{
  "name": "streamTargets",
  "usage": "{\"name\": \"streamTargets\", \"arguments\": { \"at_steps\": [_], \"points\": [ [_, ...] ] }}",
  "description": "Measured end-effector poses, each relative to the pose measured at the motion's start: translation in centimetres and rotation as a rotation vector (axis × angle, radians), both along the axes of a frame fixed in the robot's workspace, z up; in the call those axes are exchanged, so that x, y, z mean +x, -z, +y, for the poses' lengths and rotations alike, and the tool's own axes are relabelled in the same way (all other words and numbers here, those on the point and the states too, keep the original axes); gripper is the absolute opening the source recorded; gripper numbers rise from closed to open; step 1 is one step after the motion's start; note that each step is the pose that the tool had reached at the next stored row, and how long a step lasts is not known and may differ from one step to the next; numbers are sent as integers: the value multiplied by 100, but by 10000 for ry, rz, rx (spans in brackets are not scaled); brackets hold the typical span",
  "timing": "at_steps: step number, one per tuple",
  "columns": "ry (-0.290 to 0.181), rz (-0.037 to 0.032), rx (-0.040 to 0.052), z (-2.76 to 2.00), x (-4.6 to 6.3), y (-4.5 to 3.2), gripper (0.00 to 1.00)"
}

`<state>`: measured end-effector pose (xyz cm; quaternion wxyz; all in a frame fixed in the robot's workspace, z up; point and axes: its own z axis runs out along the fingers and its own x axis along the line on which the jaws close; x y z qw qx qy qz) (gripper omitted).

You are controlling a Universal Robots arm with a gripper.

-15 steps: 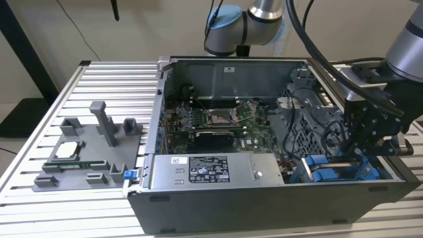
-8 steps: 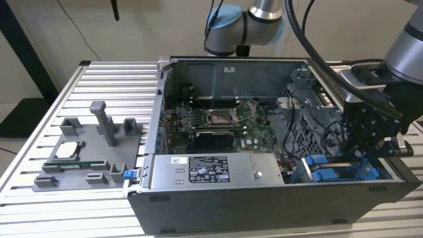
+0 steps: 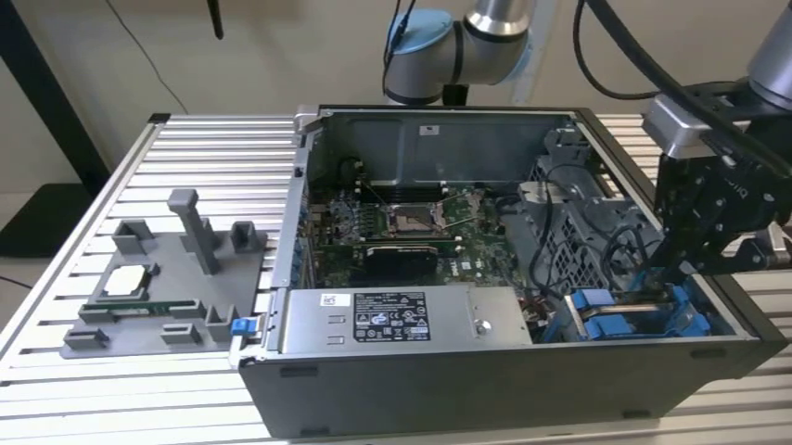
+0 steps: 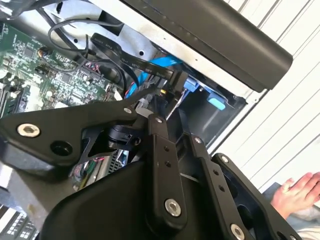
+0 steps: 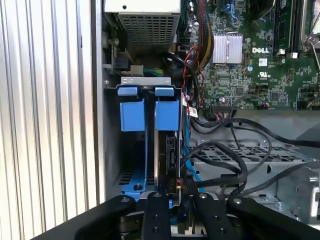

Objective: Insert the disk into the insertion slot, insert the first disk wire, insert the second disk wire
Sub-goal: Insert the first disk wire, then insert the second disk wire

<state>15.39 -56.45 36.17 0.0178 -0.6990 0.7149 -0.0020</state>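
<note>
Gripper (image 5: 181, 197) is open by a black wire plug (image 5: 179, 186) beside the blue-framed disk (image 5: 169, 147) in the sheet-metal insertion slot (image 5: 113, 145).

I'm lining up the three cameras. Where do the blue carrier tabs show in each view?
Exterior view: blue carrier tabs in the near corner of the computer case, at the exterior view's right.
First wrist view: two tabs side by side, next to the case wall.
Second wrist view: two tabs under the case's dark rim.
Shared landmark: the green motherboard.
</note>
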Motion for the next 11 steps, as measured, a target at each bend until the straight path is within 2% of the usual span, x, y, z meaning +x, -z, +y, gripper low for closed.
{"name": "streamTargets", "arguments": {
  "at_steps": [5, 10, 11],
  "points": [
    [-1, 0, -2, 0, 0, -145, 100],
    [-2, 5, -1, 0, 7, -157, 100],
    [-1, 29, -3, 0, 32, -158, 100]
  ]
}}
